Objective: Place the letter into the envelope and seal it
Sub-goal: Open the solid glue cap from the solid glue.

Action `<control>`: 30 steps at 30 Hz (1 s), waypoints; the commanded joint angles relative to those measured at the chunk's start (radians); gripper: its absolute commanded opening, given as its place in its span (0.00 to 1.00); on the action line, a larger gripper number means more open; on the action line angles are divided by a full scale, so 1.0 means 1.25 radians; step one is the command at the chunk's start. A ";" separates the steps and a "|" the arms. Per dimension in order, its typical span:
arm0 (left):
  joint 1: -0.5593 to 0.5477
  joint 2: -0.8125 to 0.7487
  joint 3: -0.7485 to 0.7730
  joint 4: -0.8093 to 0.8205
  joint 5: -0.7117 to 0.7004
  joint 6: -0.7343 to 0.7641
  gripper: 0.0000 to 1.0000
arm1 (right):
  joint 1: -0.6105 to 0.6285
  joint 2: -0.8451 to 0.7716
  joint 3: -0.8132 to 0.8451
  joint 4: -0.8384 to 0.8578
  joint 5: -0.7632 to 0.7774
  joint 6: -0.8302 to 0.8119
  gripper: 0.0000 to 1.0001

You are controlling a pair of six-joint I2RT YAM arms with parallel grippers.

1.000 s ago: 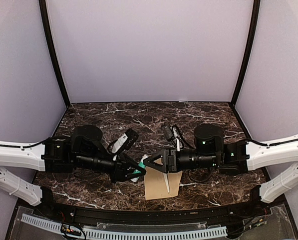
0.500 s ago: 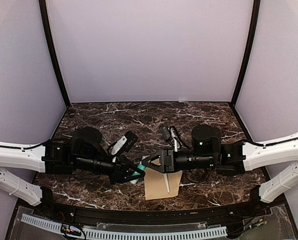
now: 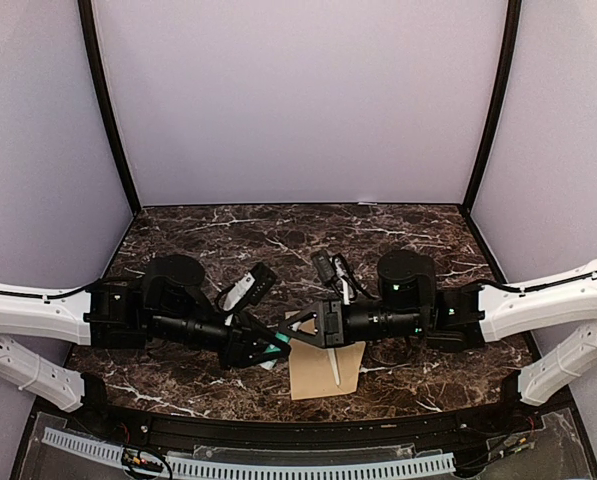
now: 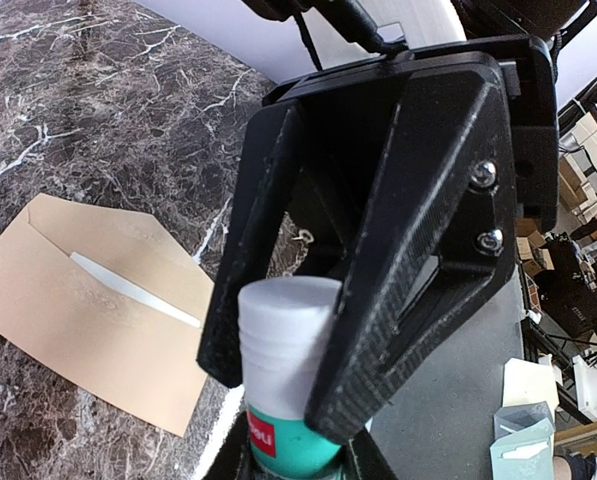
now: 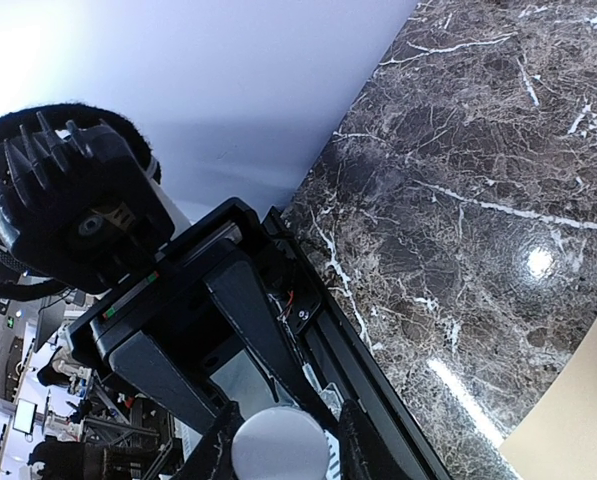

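The left tool (image 3: 266, 347) is clamped on a glue stick (image 4: 278, 440) whose white cap (image 4: 288, 320) sits between the right tool's (image 3: 288, 337) fingers, grip unclear, while the envelope (image 3: 326, 375), with the letter (image 3: 333, 368) peeking out, lies on the tabletop (image 3: 228, 240) under the right tool, long axis running near-to-far.

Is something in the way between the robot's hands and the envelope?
Nothing visible blocks the way down to the envelope. But both grippers are busy: the left gripper holds a glue stick, and the right gripper straddles its white cap, which is on.
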 commanded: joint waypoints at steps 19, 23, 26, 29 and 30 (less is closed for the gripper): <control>0.002 0.005 -0.004 0.010 0.025 -0.004 0.00 | -0.004 -0.030 -0.007 0.014 0.034 0.005 0.25; 0.002 0.007 -0.003 0.010 0.025 -0.003 0.00 | -0.003 -0.028 -0.006 0.010 0.025 -0.001 0.22; 0.002 0.008 -0.003 0.010 0.024 -0.002 0.00 | -0.003 -0.028 -0.006 0.008 0.023 -0.001 0.15; 0.002 0.009 -0.004 0.008 0.022 -0.002 0.00 | -0.003 -0.033 -0.006 0.001 0.034 0.000 0.10; 0.002 0.007 -0.006 0.012 0.022 -0.001 0.00 | -0.003 -0.037 -0.006 -0.003 0.043 0.000 0.09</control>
